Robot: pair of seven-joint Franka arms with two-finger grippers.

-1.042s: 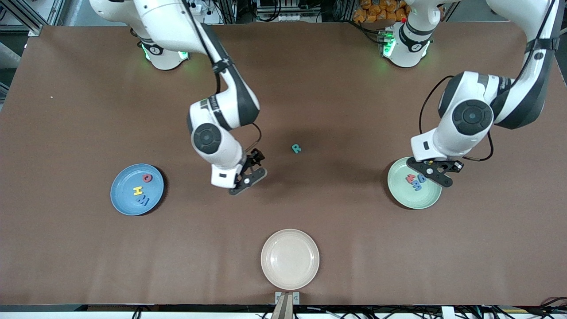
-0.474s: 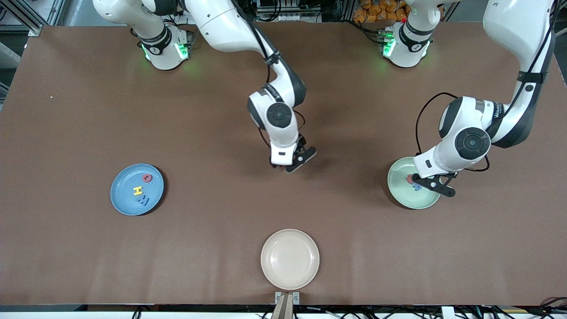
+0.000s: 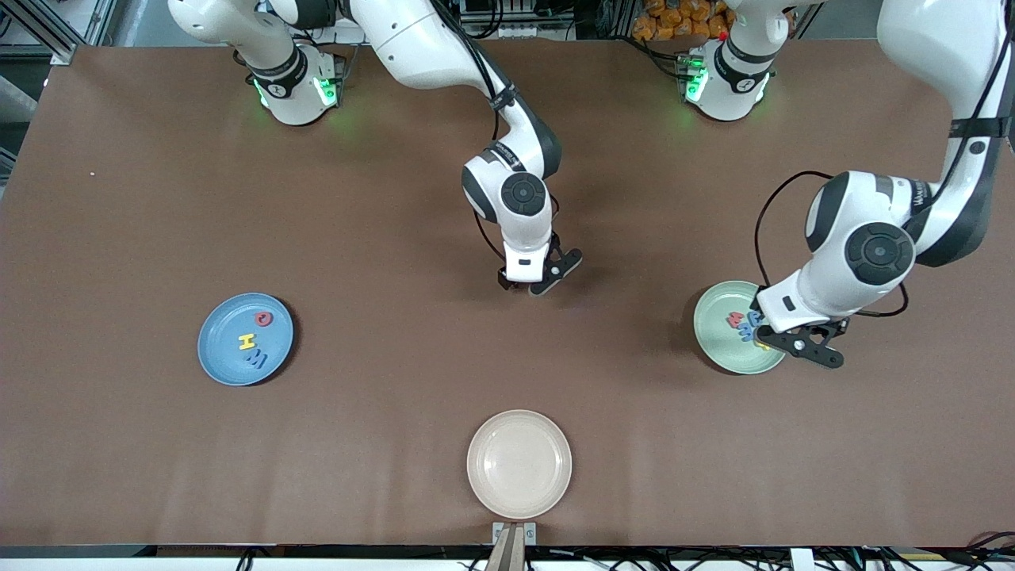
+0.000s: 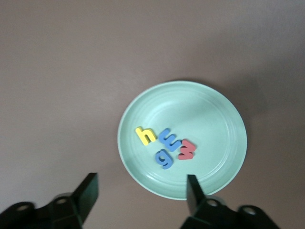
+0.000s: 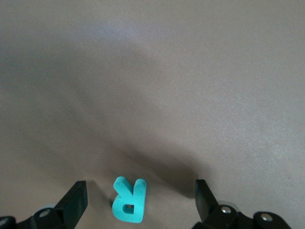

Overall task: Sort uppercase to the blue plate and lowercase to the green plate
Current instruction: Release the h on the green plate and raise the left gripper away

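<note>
The teal-green R (image 5: 128,199) lies on the brown table near its middle. My right gripper (image 5: 139,200) is open, one finger on each side of the R. In the front view the right gripper (image 3: 547,277) hides the R. The blue plate (image 3: 218,353) holds the red Q (image 3: 263,319), yellow H (image 3: 247,342) and blue M (image 3: 256,359). The green plate (image 4: 214,119) holds the yellow h (image 4: 145,136), blue m (image 4: 170,139), blue g (image 4: 164,158) and red w (image 4: 187,149). My left gripper (image 4: 141,193) is open and empty over that plate's rim (image 3: 718,349).
A cream-beige plate (image 3: 518,464) with nothing in it sits at the table's edge nearest the front camera. The blue plate is toward the right arm's end of the table. The green plate is toward the left arm's end.
My right gripper swung from nearer the blue plate to the R, which it now covers in the front view. My left gripper shifted across the green plate; the yellow letter now shows there.
</note>
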